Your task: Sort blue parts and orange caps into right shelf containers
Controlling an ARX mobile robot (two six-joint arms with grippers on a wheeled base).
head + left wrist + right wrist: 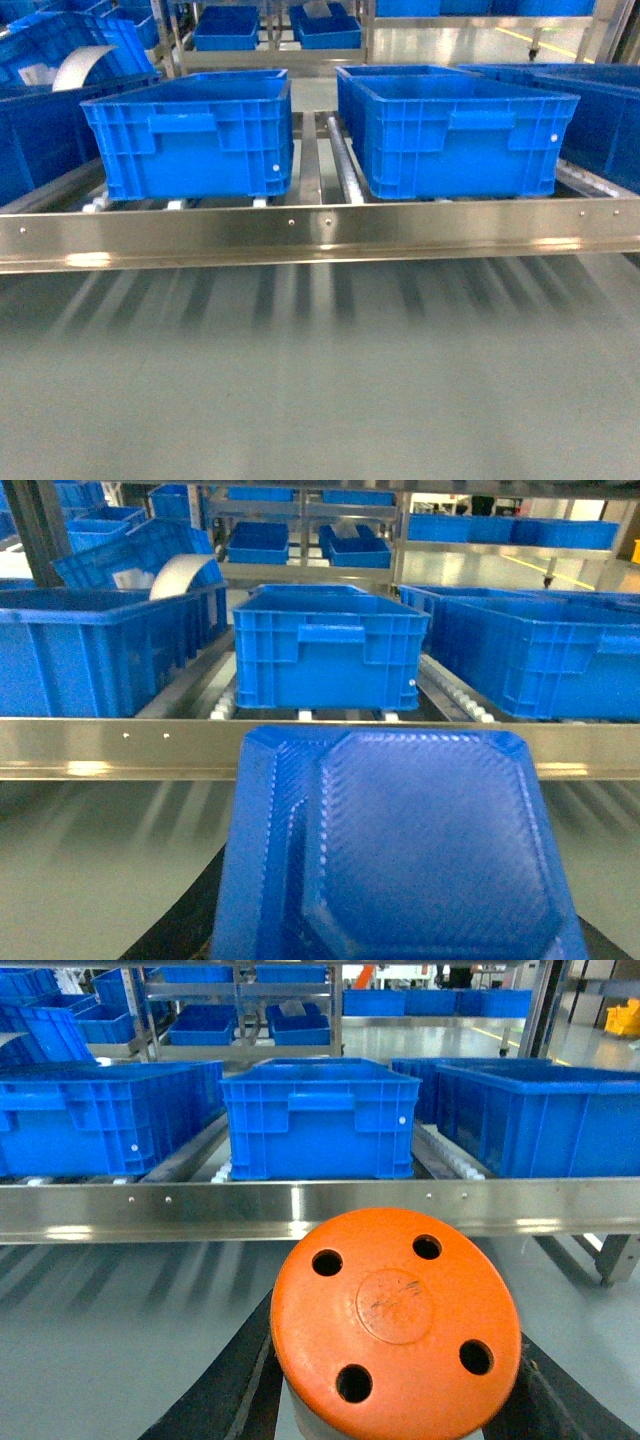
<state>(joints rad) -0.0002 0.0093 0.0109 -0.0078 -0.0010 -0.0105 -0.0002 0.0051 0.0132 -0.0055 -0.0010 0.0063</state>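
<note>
Shelf, steel front rail (pixel 320 225): runs across the head view, with roller tracks behind it.

Left crate (pixel 190 135): blue, open-topped, ribbed walls, standing on the rollers just behind the rail.

Right crate (pixel 460 135): same type, beside the left crate with a roller lane between them. More blue crates stand to either side and on the racks further back. Neither arm appears in the head view.

Orange cap (pixel 395 1325): round flat top with four small holes, filling the lower centre of the right wrist view. It sits between the dark fingers (pixel 235 1380) of the right tool (pixel 395 1400), which stand close against its two sides; the tool is closed around the cap. The cap is in front of the rail and below it, not over any crate.

Blue part (pixel 400 850): flat moulded plastic piece with a raised eight-sided panel and fine surface texture, filling the lower half of the left wrist view. It lies over the left tool, whose dark edges show at the lower corners; that tool is partly open, most likely held so by the part. The part also sits short of the rail.

Floor (pixel 320 380): grey, streaked with blur.
</note>
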